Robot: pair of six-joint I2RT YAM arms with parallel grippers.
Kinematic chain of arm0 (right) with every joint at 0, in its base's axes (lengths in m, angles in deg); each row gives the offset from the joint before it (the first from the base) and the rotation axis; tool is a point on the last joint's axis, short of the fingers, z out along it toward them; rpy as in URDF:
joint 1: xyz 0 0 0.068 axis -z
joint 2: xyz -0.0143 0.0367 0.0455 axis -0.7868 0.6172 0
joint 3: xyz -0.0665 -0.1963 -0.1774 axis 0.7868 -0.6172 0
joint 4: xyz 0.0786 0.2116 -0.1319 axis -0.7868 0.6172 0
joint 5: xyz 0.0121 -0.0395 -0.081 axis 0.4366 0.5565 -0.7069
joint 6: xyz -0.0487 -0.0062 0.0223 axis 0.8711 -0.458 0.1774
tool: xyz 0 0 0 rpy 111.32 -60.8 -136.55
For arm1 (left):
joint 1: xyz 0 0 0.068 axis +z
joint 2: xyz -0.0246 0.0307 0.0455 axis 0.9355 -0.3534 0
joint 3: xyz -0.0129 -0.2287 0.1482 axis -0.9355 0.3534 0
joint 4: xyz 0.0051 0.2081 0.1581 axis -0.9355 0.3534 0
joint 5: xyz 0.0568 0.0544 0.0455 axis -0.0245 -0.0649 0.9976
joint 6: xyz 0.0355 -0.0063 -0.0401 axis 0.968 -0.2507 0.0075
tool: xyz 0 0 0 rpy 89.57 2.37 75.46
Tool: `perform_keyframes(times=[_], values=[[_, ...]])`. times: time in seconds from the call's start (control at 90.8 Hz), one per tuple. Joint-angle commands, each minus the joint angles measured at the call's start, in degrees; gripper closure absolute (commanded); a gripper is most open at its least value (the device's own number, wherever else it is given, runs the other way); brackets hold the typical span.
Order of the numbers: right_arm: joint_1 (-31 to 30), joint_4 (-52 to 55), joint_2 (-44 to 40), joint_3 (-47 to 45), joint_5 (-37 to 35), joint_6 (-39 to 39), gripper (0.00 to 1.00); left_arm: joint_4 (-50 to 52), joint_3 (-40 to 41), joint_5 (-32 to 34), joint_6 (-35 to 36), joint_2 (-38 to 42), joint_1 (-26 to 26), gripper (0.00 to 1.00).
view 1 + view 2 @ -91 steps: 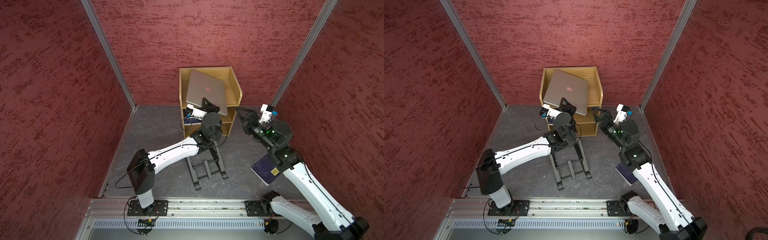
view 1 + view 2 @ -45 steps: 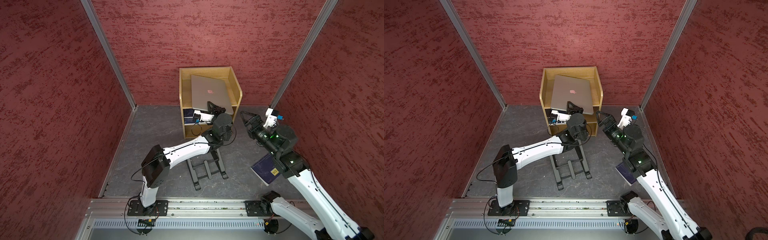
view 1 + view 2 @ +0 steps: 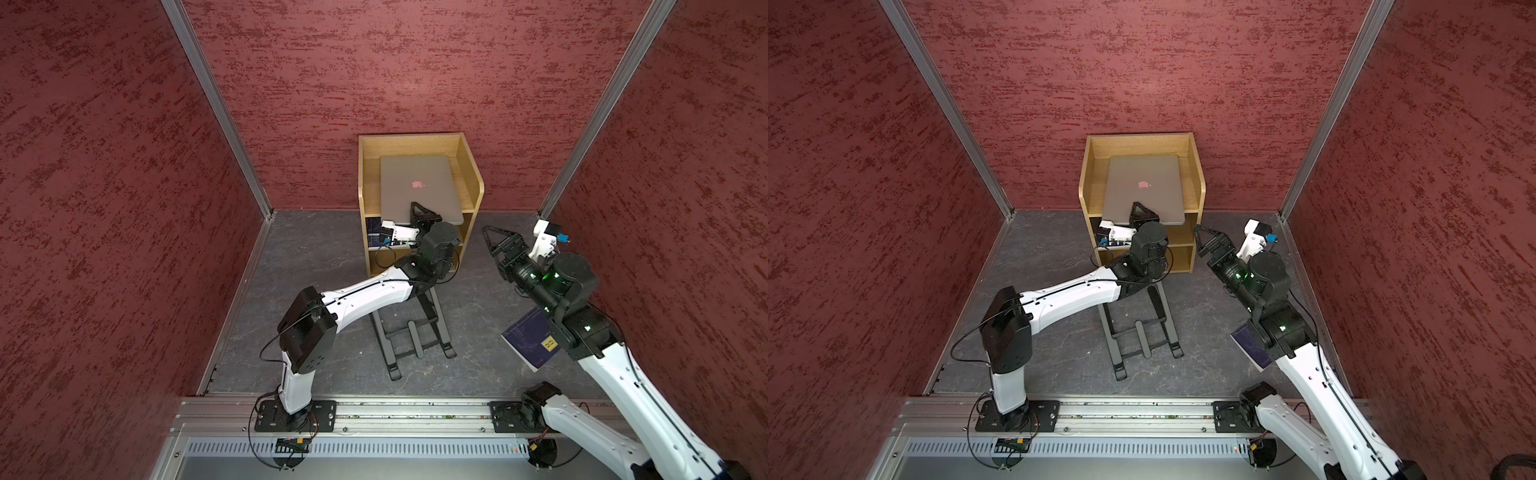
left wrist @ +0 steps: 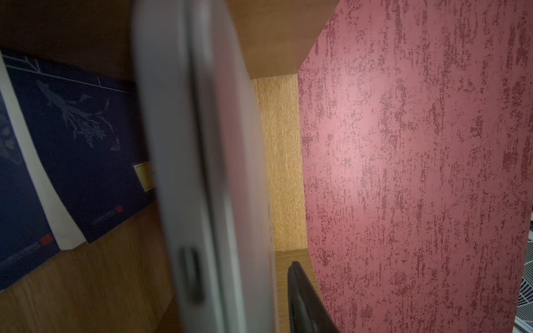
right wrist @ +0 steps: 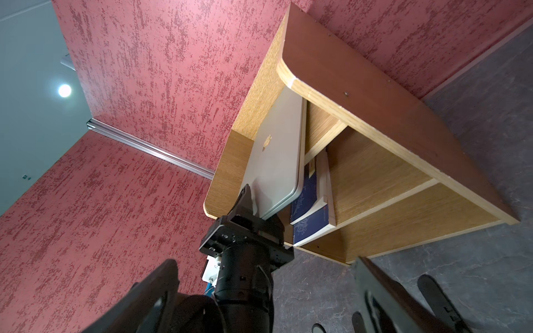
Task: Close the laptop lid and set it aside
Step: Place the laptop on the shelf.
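We see the laptop [image 3: 419, 187] as a slim, smooth silver-grey slab with rounded corners. Its lid [image 3: 1144, 174] is shut, and it lies flat atop the grainy wooden shelf unit [image 3: 471, 178] — near edge overhanging. The left gripper [image 3: 417, 212] straddles that edge, jaws slightly parted, with a sliver of gap beside one jaw. The right gripper [image 3: 493, 241] hangs wide open and empty — off to the shelf's right.

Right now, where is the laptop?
In both top views the laptop lies closed, logo up, on top of the wooden shelf unit at the back wall, its near edge overhanging by the left tool, with dark blue books underneath.
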Motion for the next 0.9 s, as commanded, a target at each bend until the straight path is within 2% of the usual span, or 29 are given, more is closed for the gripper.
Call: perform_keyframes(times=[0.0, 0.22, 0.419, 0.551, 0.628, 0.749, 0.892], values=[[-0.38, 0.43, -0.44, -0.63, -1.27, 0.92, 0.02, 3.99, 1.16, -2.71, -4.56, 2.7, 2.07, 0.65], [-0.4, 0.17, -0.29, -1.39, -1.15, 0.73, 0.02, 2.11, 2.76, -4.58, -2.94, 3.58, 2.23, 0.48], [-0.42, -0.06, -0.32, -1.82, -0.97, 0.48, 0.02, 1.71, 4.97, -5.27, -1.74, 5.48, 2.12, 0.16], [-0.38, 0.06, -0.52, -2.01, -0.74, 0.47, 0.02, 2.42, 5.84, -6.05, -1.57, 6.75, 2.1, 0.01], [-0.39, 0.29, -0.85, -2.22, -0.96, 0.49, 0.02, 4.62, 6.03, -7.17, -1.74, 7.5, 2.02, 0.0], [-0.35, 0.91, -1.61, -2.29, -1.57, 0.65, 0.02, 12.64, 6.12, -8.42, -6.84, 9.32, 1.59, 0.0], [-0.36, 2.68, -2.6, -2.05, -2.66, 1.32, 0.02, 15.72, 7.79, -10.2, -9.72, 11.5, 1.58, 0.0]])
